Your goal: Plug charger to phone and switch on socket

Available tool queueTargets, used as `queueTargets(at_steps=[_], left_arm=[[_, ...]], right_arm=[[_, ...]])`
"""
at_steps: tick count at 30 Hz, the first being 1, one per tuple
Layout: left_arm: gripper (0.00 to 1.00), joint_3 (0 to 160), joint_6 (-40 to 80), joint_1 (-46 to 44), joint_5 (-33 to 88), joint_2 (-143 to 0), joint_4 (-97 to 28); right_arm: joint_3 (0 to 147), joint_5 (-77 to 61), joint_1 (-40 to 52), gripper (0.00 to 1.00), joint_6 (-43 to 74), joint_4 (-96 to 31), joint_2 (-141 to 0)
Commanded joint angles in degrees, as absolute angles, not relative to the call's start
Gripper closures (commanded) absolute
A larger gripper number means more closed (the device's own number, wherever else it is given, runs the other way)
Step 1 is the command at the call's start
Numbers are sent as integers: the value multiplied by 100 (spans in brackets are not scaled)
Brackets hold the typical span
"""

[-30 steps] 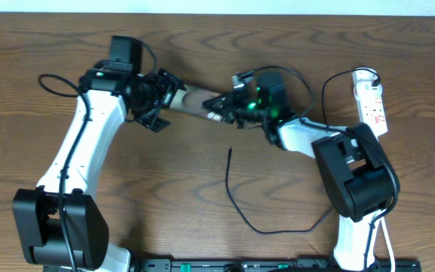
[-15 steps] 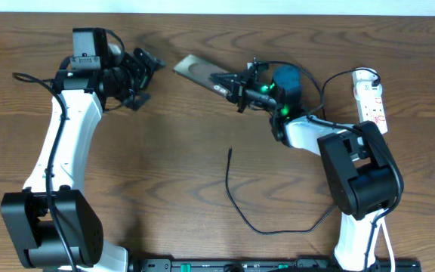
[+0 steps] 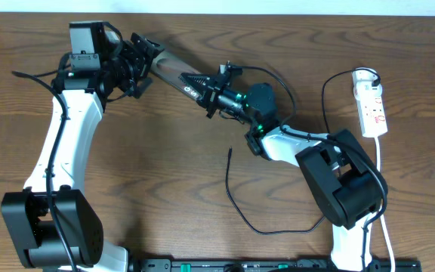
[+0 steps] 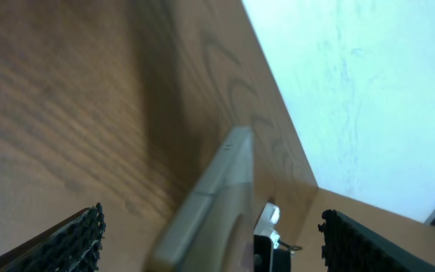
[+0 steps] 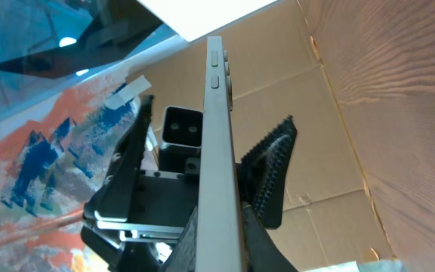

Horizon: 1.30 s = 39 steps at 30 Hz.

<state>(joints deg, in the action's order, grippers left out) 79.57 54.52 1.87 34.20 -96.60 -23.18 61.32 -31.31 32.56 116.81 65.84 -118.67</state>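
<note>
The brown-bronze phone (image 3: 174,72) hangs above the table, slanting from upper left to lower right. My right gripper (image 3: 211,94) is shut on its lower right end; in the right wrist view the phone (image 5: 219,151) stands edge-on between the fingers (image 5: 225,227). My left gripper (image 3: 143,60) is open around the phone's upper left end; in the left wrist view the phone (image 4: 217,196) lies between the spread fingers (image 4: 214,242) without touching them. The thin black charger cable (image 3: 236,200) lies on the table, its plug tip (image 3: 230,152) free. The white socket strip (image 3: 371,102) lies at the far right.
The wooden table (image 3: 165,166) shows bare wood between the arms. The socket's white cord (image 3: 384,196) runs down the right side past the right arm's base (image 3: 353,189). The left arm's base (image 3: 51,227) stands at the front left.
The right gripper has carried the phone to the left and up. The left gripper, which had pulled away to the upper left, now has its open fingers around the phone's end.
</note>
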Motion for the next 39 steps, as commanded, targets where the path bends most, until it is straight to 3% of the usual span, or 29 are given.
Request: queueTargets(at_steps=[1,16,39], left_arm=[[11,7887,5063,202,3454,-9548,-2196],[11,7223,5404,209,3953,-9548,-902],[11,7220,5518,209,3791,-9566,-661]], right_arm=[[6204,-2775,3301,99,11756,6689,-11830],[6204,-2689,3328,99,11756,6753,-11830],[6204,-2519,3457,99,11756,6753,-11830]])
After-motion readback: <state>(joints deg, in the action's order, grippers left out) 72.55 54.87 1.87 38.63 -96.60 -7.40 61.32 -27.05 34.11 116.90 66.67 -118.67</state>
